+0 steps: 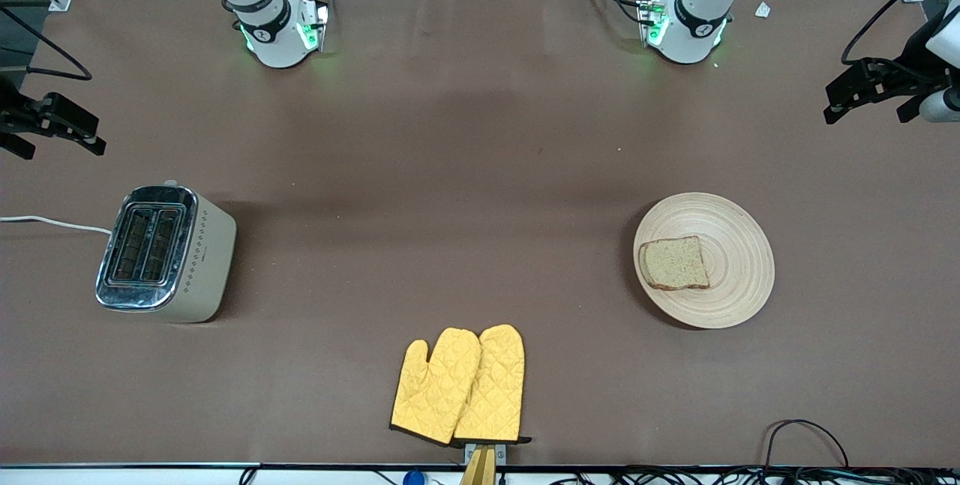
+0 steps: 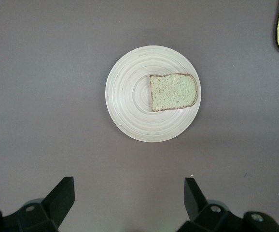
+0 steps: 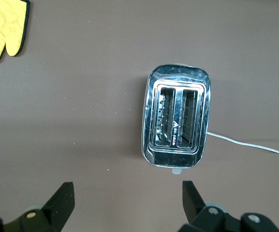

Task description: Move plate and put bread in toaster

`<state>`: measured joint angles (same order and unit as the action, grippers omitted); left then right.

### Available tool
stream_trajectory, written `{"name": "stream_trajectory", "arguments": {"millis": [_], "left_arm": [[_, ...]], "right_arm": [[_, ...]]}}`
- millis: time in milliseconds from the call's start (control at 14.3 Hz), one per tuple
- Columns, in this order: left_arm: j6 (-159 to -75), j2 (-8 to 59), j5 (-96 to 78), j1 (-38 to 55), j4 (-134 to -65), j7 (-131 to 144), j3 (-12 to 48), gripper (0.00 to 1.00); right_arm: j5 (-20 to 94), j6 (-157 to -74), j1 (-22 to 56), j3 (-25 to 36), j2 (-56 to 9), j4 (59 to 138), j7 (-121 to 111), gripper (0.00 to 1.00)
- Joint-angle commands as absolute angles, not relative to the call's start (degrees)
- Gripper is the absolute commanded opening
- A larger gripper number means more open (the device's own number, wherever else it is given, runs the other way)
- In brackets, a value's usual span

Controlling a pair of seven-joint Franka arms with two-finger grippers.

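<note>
Currently on bench (image 1: 480,170): plate (image 1: 731,286) toward left arm's end, bread (image 1: 673,264) lying flat on it, off-centre. Toaster (image 1: 166,252) toward right arm's end, upright, both slots empty, white cord (image 1: 52,223) trailing off. Yellow oven mitts (image 1: 459,386) at bench edge nearest front camera. Left end effector (image 2: 127,203) released, high over plate. Right end effector (image 3: 127,205) released, high over toaster.

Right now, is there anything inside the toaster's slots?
No bread is in the toaster. Both slots show only thin wire racks and dark space. The very bottom of each slot is too dark to see. The bread lies on the plate.
</note>
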<state>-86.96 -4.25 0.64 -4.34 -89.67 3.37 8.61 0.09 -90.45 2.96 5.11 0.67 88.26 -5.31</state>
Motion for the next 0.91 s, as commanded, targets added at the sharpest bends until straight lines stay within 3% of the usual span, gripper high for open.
{"name": "stream_trajectory", "arguments": {"millis": [0, 210, 350, 840], "left_arm": [[-85.52, -3.6, 1.67, -4.13, -88.15, 2.9, 8.96, 1.0], [-85.52, -1.77, 1.41, -4.48, -87.63, 2.9, 8.79, 1.0], [-85.52, 2.7, 0.97, -5.44, -84.56, 0.55, 8.09, 1.0], [-92.45, 19.31, -12.55, -18.09, -84.64, -9.05, 7.91, 1.0]], "right_arm": [[0.88, -90.7, 3.25, 5.27, 0.88, 88.24, -5.19, 1.0], [0.88, -90.62, 3.25, 5.27, 0.88, 88.24, -5.01, 1.0], [0.88, -90.62, 3.25, 5.27, 0.88, 88.24, -5.01, 1.0], [0.88, -90.7, 3.25, 5.27, 0.79, 88.42, -5.01, 1.0]]}}
